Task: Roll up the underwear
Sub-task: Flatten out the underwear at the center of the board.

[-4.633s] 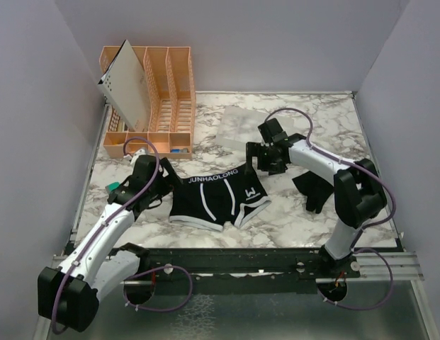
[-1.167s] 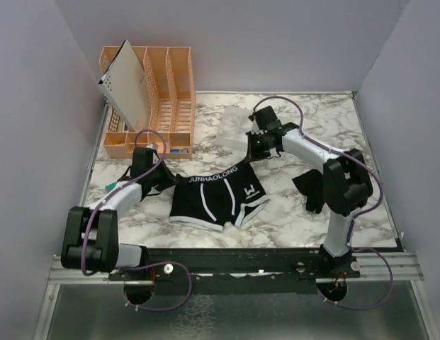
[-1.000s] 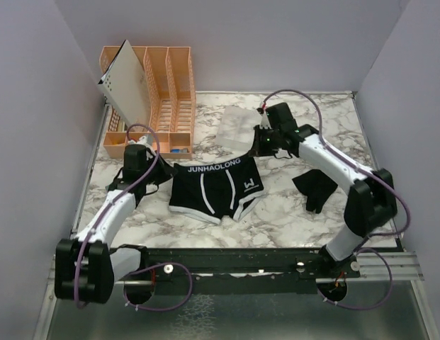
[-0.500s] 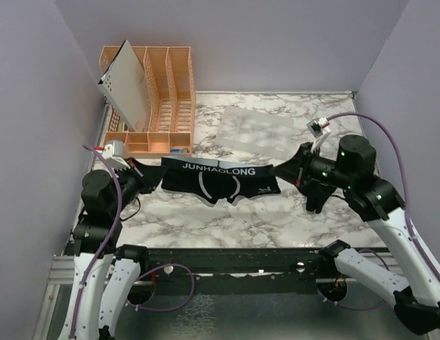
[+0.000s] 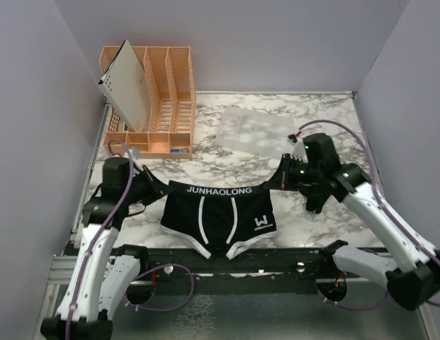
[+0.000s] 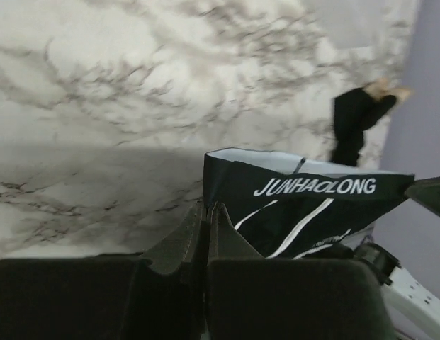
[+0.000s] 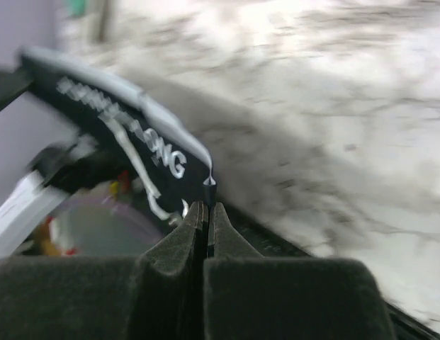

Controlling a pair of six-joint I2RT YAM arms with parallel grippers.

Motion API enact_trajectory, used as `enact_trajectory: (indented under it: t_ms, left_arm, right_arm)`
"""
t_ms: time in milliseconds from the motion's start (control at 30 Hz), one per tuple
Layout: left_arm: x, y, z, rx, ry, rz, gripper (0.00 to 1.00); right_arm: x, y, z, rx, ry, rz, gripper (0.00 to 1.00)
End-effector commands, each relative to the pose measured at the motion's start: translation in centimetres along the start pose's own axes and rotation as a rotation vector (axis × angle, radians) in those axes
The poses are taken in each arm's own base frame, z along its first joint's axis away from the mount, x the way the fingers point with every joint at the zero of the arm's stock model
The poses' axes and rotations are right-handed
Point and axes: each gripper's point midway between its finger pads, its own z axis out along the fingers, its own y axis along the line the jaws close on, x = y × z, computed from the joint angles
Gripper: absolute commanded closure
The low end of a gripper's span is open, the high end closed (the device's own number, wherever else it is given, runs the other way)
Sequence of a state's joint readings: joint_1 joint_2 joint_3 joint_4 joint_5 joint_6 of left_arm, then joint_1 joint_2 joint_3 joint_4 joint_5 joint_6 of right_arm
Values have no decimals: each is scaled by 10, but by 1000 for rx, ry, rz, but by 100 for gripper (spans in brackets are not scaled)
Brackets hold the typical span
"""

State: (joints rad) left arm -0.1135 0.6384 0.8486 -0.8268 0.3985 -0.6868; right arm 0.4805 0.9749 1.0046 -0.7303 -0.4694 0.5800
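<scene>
- The underwear (image 5: 220,216), a black pair with white stripes, hangs in the air between the 2 arms, above the near edge of the tabletop (image 5: 241,159)
- The left fingers (image 6: 191,234) are pressed fully together on the left corner of the waistband (image 5: 220,190); in the left wrist view the cloth comes out directly from between the tips
- The right fingers (image 7: 195,230) are also fully closed, and they pinch the other corner of the waistband; the right wrist view is blurred, but the printed band clearly ends at the tips
- The relation that matters: the waistband is the long axis now, and it runs straight from left to right, pulled tight from one pair of fingers to the other
- The body of the garment falls from this line toward the robot, and the leg openings hang over the front frame, not on the marble
- No arm is nearer than the other, because each one holds 1 end; I judge that the 2 arms must move together, away from the robot and down, so that the cloth can lie flat before any rolling
- If 1 arm goes ahead, the band will probably turn or slip out
- A second garment (image 6: 351,120), black with a tan part, lies on the tabletop at the right side, close to the right arm and apart from the held pair
</scene>
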Motion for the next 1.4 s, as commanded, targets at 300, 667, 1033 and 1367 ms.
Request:
enact_trajectory:
  t_ms: [300, 667, 1033, 1367]
  left_arm:
    - [-21, 78, 181, -75, 104, 9, 100]
    - [-38, 97, 214, -168, 154, 87, 57]
    - [-53, 36, 159, -1, 80, 191, 8]
    - [53, 5, 175, 128, 296, 210, 19]
  right_arm:
    - [-87, -179, 136, 617, -29, -17, 100]
    - [-105, -205, 156, 670, 50, -50, 68]
    - [-70, -107, 139, 198, 104, -6, 41]
    - [29, -139, 144, 194, 209, 166, 66]
